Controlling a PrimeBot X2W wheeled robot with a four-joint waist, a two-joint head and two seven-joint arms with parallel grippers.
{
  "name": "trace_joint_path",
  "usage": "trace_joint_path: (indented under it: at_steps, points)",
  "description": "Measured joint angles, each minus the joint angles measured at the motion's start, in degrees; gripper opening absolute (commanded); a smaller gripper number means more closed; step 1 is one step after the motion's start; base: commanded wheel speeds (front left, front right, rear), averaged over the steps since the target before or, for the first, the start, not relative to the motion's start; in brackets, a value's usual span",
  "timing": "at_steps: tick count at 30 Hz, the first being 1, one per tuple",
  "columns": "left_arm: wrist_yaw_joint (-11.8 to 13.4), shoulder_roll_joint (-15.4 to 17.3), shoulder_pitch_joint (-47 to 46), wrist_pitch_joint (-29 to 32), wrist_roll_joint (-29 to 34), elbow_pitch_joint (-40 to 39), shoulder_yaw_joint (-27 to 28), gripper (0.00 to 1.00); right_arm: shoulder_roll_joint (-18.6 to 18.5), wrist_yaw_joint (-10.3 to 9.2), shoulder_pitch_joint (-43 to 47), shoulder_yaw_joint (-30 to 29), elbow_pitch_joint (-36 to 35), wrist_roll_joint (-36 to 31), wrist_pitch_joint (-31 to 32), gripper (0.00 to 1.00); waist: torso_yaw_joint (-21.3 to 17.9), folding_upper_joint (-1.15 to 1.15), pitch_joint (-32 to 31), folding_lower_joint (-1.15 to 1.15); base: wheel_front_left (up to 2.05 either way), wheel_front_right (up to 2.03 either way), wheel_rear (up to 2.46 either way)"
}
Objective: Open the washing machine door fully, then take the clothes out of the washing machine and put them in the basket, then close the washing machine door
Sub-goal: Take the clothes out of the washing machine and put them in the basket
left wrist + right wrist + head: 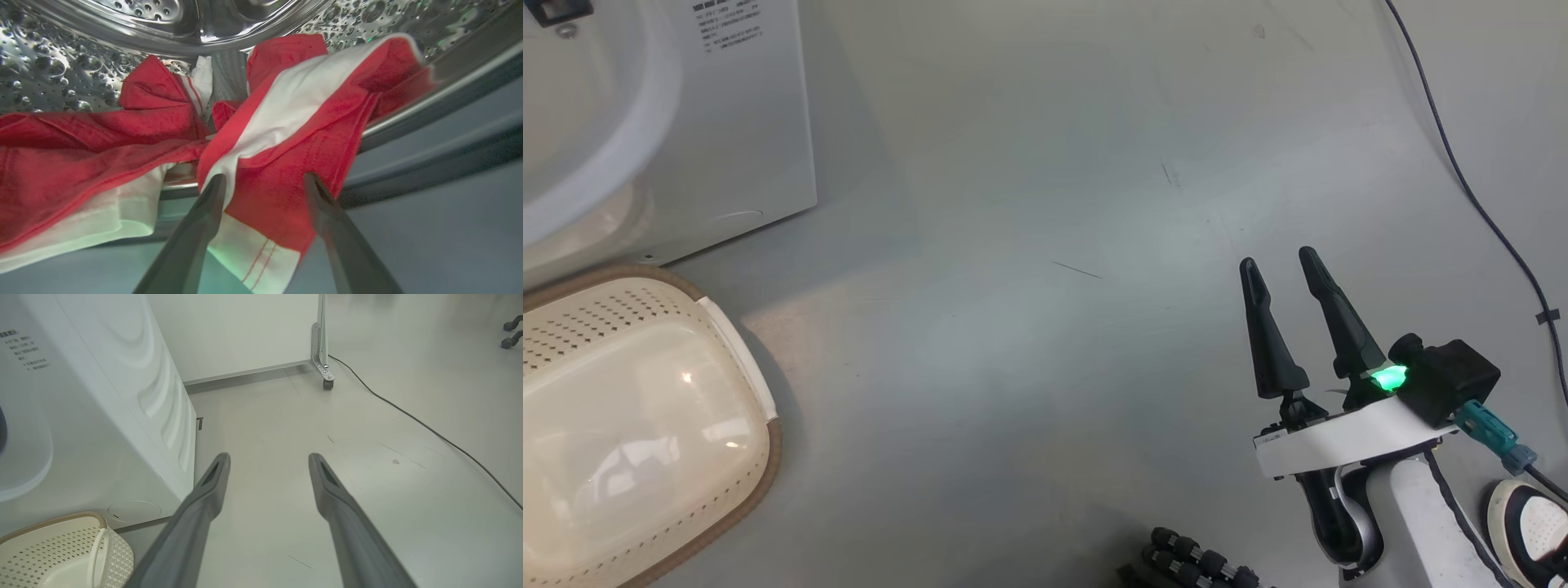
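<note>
Red, white-trimmed fabric clothes (286, 163) spill from the steel drum (184, 20); we see left fingers (196, 228) spread wide before them, right fingers (1270, 343) likewise, both empty; cream perforated plastic basket (588, 318) unfilled.

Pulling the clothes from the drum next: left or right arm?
Left. The left jaws stand open right at the clothes spilling from the drum; the right jaws stand open over floor, beside the washing machine.

Right jaws wide apart on a pale wrist (1347, 437); left jaws likewise parted.
</note>
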Motion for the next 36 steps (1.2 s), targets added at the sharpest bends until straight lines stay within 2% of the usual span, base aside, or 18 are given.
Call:
trace_joint_path:
  at_steps: [8, 19, 20, 21, 22, 36]
  points:
    - [1.43, 1.69, -2.84, 0.69, 0.11, 3.26, 1.44, 1.00, 0.05, 0.00, -0.70, 0.51, 0.00, 0.00, 0.00, 1.00, -1.39, 0.00, 1.18, 0.00, 0.00, 0.00, 0.00]
    - [1.97, 1.68, -5.89, 0.60, 0.29, 6.61, 1.45, 1.00, 0.11, 0.01, -1.36, 0.10, 0.00, 0.00, 0.00, 1.00, -2.07, 0.00, 2.03, 0.00, 0.00, 0.00, 0.00]
    - [1.97, 1.67, -6.03, 0.59, 0.29, 6.75, 1.42, 0.90, 0.12, 0.01, -1.41, 0.07, 0.00, 0.00, 0.00, 1.00, -2.07, 0.00, 2.06, 0.00, 0.00, 0.00, 0.00]
    - [1.94, 1.65, -6.17, 0.58, 0.29, 6.87, 1.26, 0.35, 0.12, 0.01, -1.44, 0.02, 0.00, 0.00, 0.00, 1.00, -2.05, 0.00, 2.08, 0.00, 0.00, 0.00, 0.00]
    - [1.91, 1.59, -6.28, 0.48, 0.29, 6.95, 1.08, 0.00, 0.13, 0.01, -1.44, -0.04, 0.00, 0.00, 0.00, 1.00, -2.04, 0.00, 2.09, 0.00, 0.00, 0.00, 0.00]
    - [-0.69, -1.21, -7.08, -3.11, 0.27, 10.44, -0.69, 0.00, 0.25, 0.01, -1.70, -1.51, 0.44, -0.25, 0.00, 1.00, -0.58, 0.00, 0.66, 0.00, 0.00, 0.00, 0.00]
